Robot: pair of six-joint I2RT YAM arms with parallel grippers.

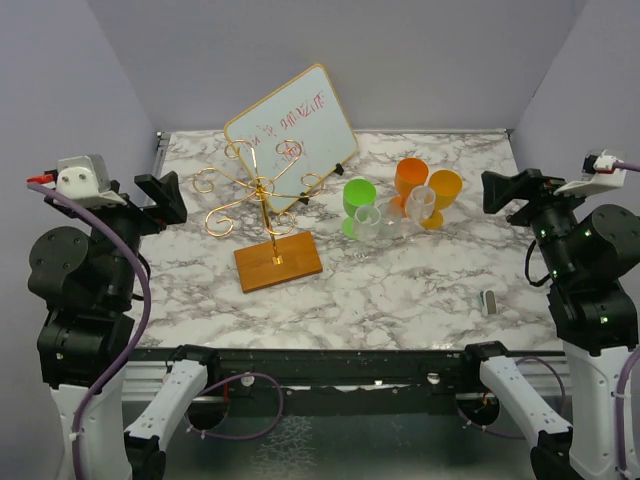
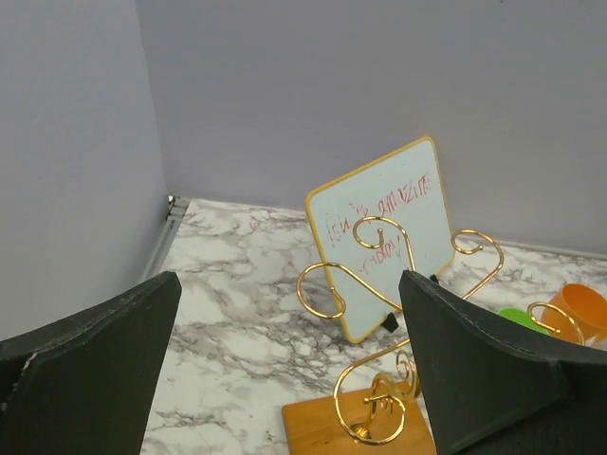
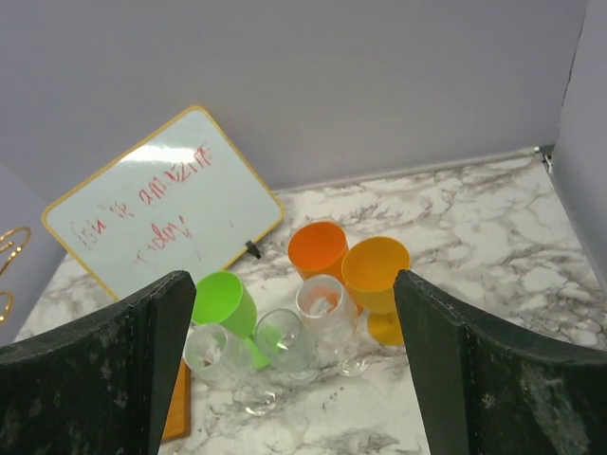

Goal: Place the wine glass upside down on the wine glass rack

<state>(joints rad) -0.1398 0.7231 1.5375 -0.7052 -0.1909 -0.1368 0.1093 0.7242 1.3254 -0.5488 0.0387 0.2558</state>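
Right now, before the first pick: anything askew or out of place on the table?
The whiteboard sits rotated behind the wine glass rack, its edges not level. A small grey object lies alone at the right, apart from everything. The clear glasses crowd against the coloured cups; whether any has tipped is unclear.

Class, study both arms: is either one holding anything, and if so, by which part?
Nothing is held: both arms' jaws stand open and empty, far from the clear wine glasses.
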